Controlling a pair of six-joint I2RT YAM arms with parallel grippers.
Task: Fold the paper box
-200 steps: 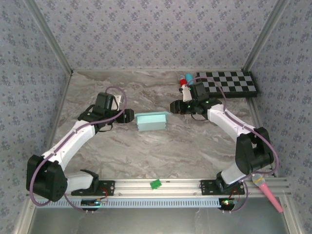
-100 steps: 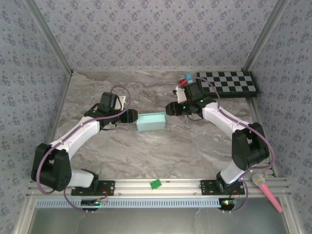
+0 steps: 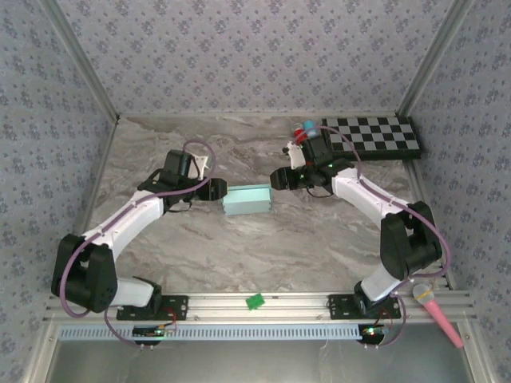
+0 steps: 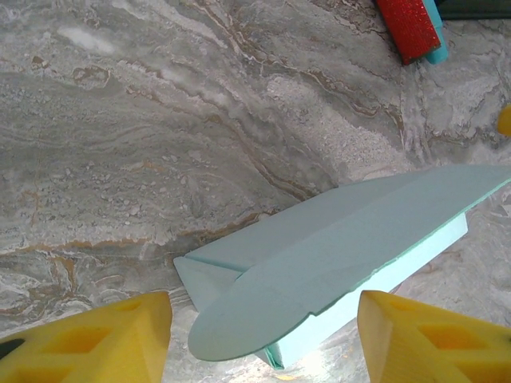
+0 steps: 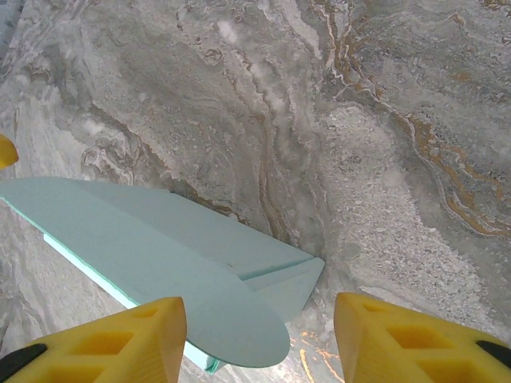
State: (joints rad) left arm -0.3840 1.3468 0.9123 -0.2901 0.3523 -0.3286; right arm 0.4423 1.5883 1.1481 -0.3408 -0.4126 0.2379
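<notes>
Left gripper (image 3: 219,190) and right gripper (image 3: 275,177), jaws apart, flank the paper box (image 3: 247,199), so an uneven push could crumple its rounded flap (image 4: 239,319).

Robot test cell, lab setting. Papered walls (image 3: 255,56) box in a marbled surface (image 3: 263,247). Checkerboard (image 3: 375,136) at rear; aluminium rail (image 3: 303,303) in front.

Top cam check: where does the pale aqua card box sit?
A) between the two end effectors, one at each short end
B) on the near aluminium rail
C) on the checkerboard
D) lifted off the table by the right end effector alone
A: the pale aqua card box lies on the marble table, with the left end effector at its left end and the right end effector at its right end, both open.
</notes>
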